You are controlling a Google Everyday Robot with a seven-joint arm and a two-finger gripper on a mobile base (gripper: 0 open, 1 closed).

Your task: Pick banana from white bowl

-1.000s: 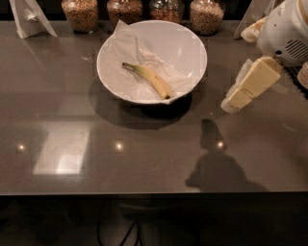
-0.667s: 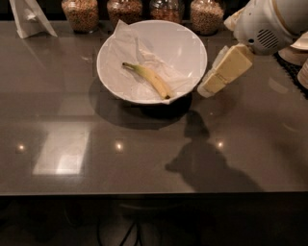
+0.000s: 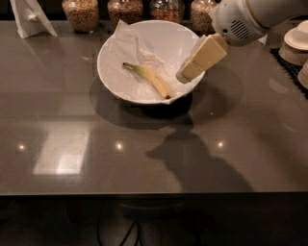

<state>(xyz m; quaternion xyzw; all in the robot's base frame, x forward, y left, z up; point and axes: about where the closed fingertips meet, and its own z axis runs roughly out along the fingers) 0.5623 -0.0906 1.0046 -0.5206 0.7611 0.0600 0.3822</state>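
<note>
The white bowl [image 3: 111,72], lined with crinkled white paper, stands at the back middle of the dark table. The banana [image 3: 151,79] lies in it, greenish stem to the upper left, dark tip to the lower right. My gripper [image 3: 186,74], with pale yellow blocky fingers, reaches in from the upper right and hangs over the bowl's right rim, just right of the banana's tip and apart from it.
Several glass jars of grains [image 3: 81,13] line the back edge behind the bowl. A folded white paper [image 3: 30,19] stands at the back left. Stacked white dishes [image 3: 296,45] sit at the far right on a dark mat.
The arm has swung left from the table's right side, and the gripper is now over the bowl's right rim. The banana and bowl have not moved.
</note>
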